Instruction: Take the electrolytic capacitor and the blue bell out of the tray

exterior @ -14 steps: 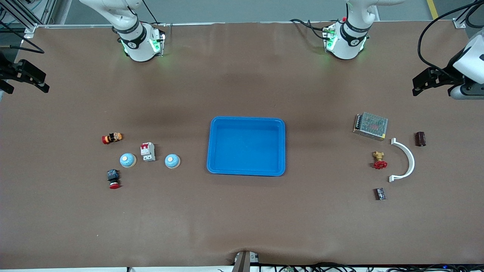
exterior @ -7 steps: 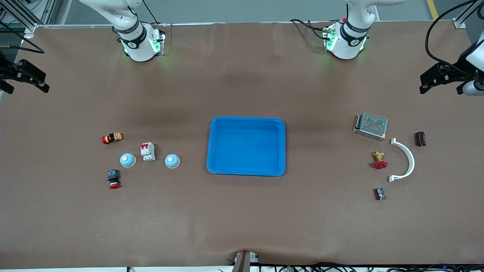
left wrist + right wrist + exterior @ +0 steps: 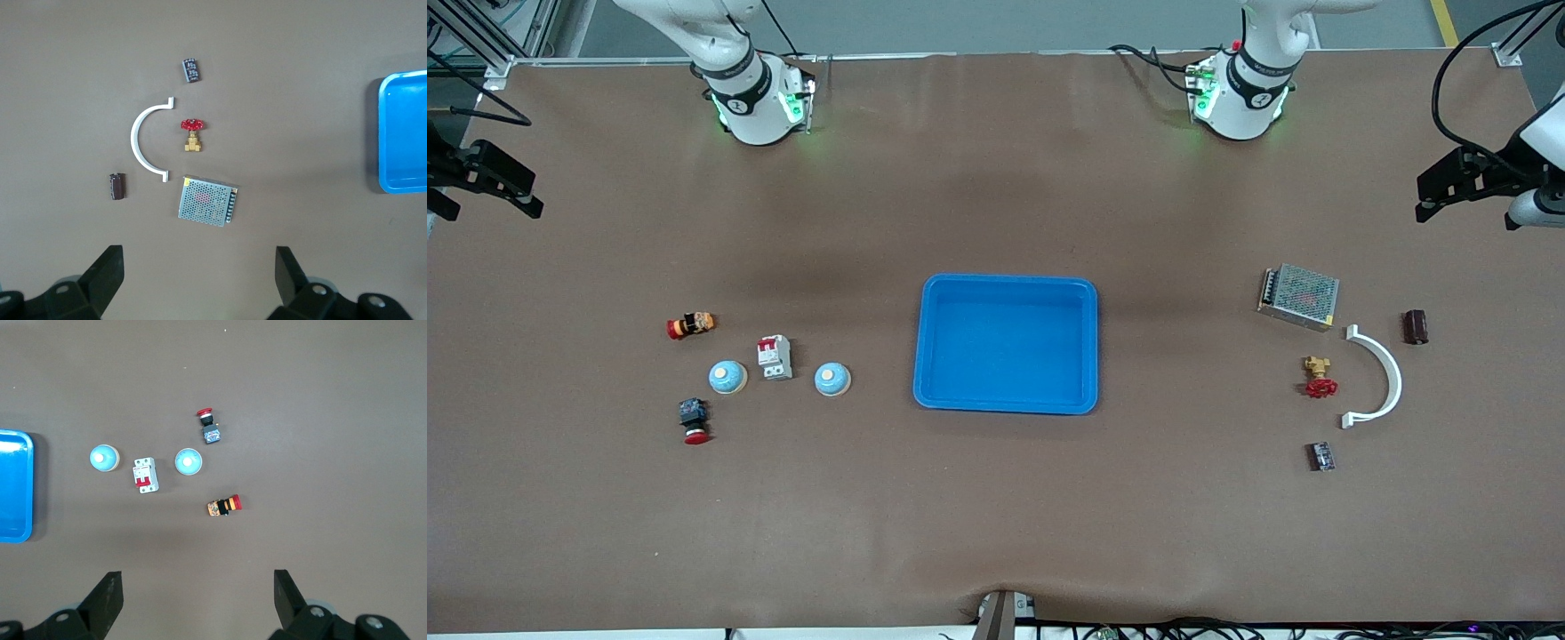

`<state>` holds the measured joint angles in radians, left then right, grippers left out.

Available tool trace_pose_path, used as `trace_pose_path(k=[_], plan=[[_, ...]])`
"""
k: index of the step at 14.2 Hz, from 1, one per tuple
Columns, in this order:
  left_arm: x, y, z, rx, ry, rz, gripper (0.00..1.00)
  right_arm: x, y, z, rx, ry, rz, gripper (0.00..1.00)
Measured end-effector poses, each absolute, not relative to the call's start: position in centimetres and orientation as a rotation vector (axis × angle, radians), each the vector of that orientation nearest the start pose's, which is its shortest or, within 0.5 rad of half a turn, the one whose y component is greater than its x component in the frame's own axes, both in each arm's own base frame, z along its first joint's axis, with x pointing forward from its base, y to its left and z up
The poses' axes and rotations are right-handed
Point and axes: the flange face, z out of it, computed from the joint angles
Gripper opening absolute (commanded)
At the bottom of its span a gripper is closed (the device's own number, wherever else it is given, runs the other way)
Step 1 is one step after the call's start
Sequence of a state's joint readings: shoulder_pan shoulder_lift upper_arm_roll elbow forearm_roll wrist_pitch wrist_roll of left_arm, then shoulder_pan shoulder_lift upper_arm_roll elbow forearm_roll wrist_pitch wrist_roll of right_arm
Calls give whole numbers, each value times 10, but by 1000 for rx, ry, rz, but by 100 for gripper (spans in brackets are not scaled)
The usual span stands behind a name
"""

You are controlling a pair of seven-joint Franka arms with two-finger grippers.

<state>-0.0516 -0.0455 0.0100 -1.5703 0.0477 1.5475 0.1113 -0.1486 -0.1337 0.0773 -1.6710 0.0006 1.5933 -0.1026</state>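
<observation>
The capacitor (image 3: 1415,326) (image 3: 117,186), a dark brown cylinder, lies toward the left arm's end of the table beside a white arc bracket (image 3: 1383,378). Two pale blue dome bells (image 3: 727,377) (image 3: 832,380) sit toward the right arm's end, one on each side of a circuit breaker (image 3: 775,357); the right wrist view shows both bells (image 3: 188,462) (image 3: 104,459). A blue tray (image 3: 1006,343) rests mid-table with nothing in it. My left gripper (image 3: 1440,191) (image 3: 200,267) hangs open high over the table's left-arm end. My right gripper (image 3: 520,197) (image 3: 199,587) hangs open high over the right-arm end.
Near the capacitor are a mesh power supply box (image 3: 1299,296), a red-handled brass valve (image 3: 1319,378) and a small dark module (image 3: 1321,456). Two red-capped push buttons (image 3: 690,325) (image 3: 695,420) lie by the bells.
My left gripper has drifted outward toward the left-arm end of the table and slightly up in the front view. The right arm and all objects stay put.
</observation>
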Motion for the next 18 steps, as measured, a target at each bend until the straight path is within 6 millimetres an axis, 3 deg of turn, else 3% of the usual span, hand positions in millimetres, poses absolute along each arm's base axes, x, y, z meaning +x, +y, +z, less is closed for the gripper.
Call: trace_pose_path(k=[3,18], plan=[[542,-15,653,-3086,206,-54,100,514,-34,650,-3155,-49,-86,100],[548,-13,643,-3089,163,-26,100,513,-34,650,-3154,-49,-84,100]])
